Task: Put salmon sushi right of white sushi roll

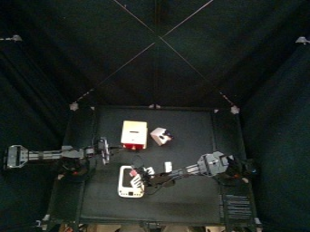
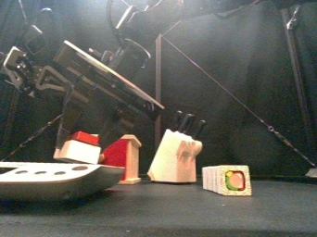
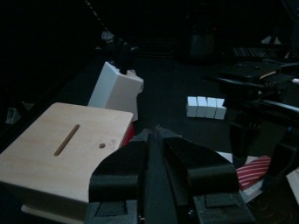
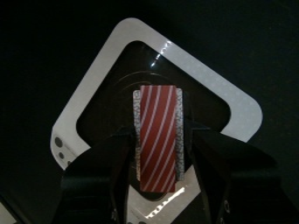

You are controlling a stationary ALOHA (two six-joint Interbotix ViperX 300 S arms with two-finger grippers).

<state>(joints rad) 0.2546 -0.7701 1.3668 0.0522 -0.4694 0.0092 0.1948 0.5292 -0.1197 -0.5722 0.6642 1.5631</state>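
Observation:
The salmon sushi [image 4: 160, 136], a long piece with a red-and-white striped top, is held by my right gripper just above a flat white-rimmed device [image 4: 122, 52] at the table's front left. My right gripper [image 4: 162, 150] is tilted over it, part shut, with one jaw on each side of the piece. From above, the right gripper [image 1: 144, 178] reaches in from the right over that white device [image 1: 123, 184]. The white sushi roll [image 2: 227, 179] stands on the table at the front right, apart from both arms. My left gripper [image 3: 153, 168] is shut and holds nothing, beside a wooden block.
A yellow-red-white block [image 1: 133, 136] and a small white-pink lump [image 1: 161, 138] sit at mid-table behind the device. A pale wooden block with a slot [image 3: 65, 153] is close to the left gripper. A knife block with black handles [image 2: 173, 155] stands in the front view.

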